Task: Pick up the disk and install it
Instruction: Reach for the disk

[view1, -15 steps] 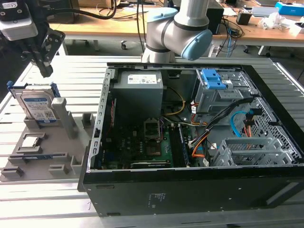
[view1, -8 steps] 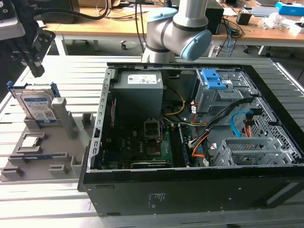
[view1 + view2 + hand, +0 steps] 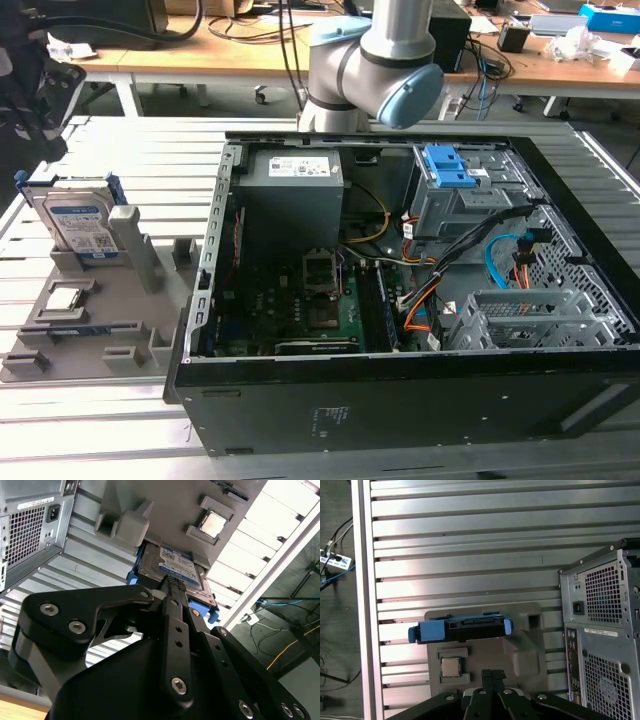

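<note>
While hovering off the flat silver-grey, blue-framed disk (image 3: 462,629) with black metal gripper (image 3: 493,672) pressed together, risks toppling it if lowered unspread.

The gripper (image 3: 493,671) is hanging over the grey holder tray (image 3: 522,652), its two black fingers (image 3: 487,675) pressing together with nothing between them. The disk (image 3: 460,629) is standing on edge in that tray, its blue frame and connector edge facing the camera, and it is sitting apart from the fingertips. The small square processor chip (image 3: 451,667) is lying flat in its own pocket just beside the disk, on the gripper's side. The tray is resting on the ribbed metal table (image 3: 470,530). The computer case (image 3: 600,630) is standing next to the tray, showing its vented back panel and power socket (image 3: 578,607). Cables (image 3: 335,535) are trailing across the floor past the table's edge.
</note>
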### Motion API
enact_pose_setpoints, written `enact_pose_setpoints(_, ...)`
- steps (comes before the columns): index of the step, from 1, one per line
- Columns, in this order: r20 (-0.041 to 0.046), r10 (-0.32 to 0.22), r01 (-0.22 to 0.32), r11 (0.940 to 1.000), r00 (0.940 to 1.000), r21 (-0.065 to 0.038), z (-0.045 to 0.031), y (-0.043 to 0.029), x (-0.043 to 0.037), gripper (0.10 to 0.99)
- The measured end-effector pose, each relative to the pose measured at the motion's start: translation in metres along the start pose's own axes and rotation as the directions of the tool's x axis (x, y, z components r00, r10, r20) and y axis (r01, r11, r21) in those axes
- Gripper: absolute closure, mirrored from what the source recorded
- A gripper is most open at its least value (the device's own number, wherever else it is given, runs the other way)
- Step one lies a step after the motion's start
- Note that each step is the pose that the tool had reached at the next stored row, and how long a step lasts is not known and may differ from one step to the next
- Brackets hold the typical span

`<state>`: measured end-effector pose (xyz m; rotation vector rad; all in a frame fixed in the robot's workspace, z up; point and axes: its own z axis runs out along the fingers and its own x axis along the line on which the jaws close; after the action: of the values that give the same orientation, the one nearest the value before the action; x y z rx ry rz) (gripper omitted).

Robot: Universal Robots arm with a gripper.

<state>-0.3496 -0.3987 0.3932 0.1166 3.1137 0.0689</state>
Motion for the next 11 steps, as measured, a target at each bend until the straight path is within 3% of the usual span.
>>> enact_pose_setpoints(11,0.0,0.0,0.0,1.0,1.0,0.0,-0.0007,-0.0011,0.0285,0.98)
